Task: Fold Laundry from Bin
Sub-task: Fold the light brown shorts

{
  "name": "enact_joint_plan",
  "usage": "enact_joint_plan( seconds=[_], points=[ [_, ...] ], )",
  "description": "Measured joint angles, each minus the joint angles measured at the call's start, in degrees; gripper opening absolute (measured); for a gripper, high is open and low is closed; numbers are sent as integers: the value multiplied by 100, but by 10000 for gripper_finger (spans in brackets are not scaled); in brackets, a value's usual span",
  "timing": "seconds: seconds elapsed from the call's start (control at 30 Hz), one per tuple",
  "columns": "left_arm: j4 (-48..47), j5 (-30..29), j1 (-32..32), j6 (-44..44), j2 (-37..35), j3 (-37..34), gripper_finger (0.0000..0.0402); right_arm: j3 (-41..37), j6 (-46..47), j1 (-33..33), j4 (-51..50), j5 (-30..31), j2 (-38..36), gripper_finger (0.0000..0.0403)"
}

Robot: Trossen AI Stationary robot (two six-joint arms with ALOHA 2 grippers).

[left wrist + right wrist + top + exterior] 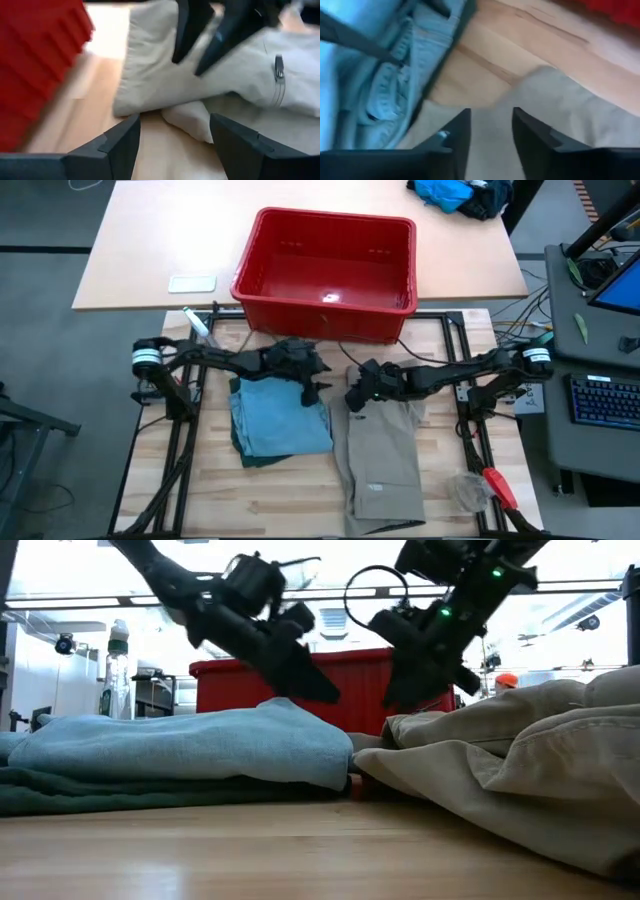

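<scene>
Facing you: both grippers parted, holding nothing. Left gripper over folded blue trousers; right gripper over khaki piece. Red bin sits behind.

Both arms reach inward, left pincer and right pincer parted, facing each other.

The bright red rectangular plastic bin stood upright and empty at the table's far side, its rolled rim and sloping walls showing. In front of it a folded light blue denim garment lay flat atop folded dark green shorts. Just beside that stack, a khaki-taupe garment stretched toward the near edge, rumpled and folded lengthwise.
</scene>
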Motion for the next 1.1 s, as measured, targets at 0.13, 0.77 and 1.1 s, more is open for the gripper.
enact_joint_plan(
  seconds=[0.13, 0.77, 1.1],
  points=[
    [463, -228, 11, -160, -555, -535, 220, 507, -298, 0, -32, -235, 349, 186],
    [1652, -1779, -13, -917, -1821, -2131, 219, 3694, -529, -15, -3747, 86, 3125, 275],
    [1912, -1778, -13, -1146, -1559, -2142, 219, 3746, -1094, -13, -3725, -41, 3184, 74]
  ],
)
